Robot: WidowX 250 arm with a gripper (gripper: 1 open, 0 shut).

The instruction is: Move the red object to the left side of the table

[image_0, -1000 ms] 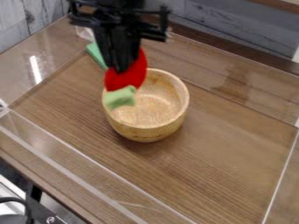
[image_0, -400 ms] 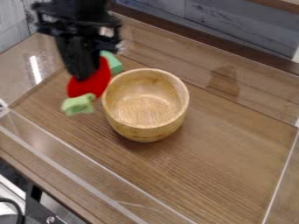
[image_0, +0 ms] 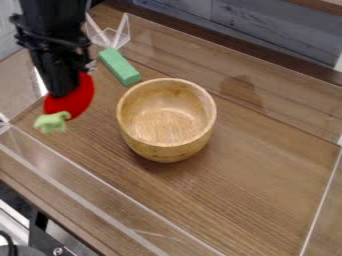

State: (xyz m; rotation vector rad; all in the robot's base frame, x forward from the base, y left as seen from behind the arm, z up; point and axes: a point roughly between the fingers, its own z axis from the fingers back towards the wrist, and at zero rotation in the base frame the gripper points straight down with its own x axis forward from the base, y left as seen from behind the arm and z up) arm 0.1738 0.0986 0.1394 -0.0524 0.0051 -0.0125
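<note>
- Before me spreads the table (image_0: 261, 165), its brown wood grain filling most of the frame.
- A clear edging (image_0: 83, 186) crosses from my left side toward bottom centre, catching pale glints.
- I see a wooden ledge (image_0: 318, 4) at upper right, above a pale grey band (image_0: 274, 25).
- Soft light gives my tabletop a faint sheen.
- Lower left, dark clutter sits beyond the edging, too blurred to name.

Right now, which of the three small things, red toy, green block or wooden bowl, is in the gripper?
The red toy, held up left of the wooden bowl.
</note>
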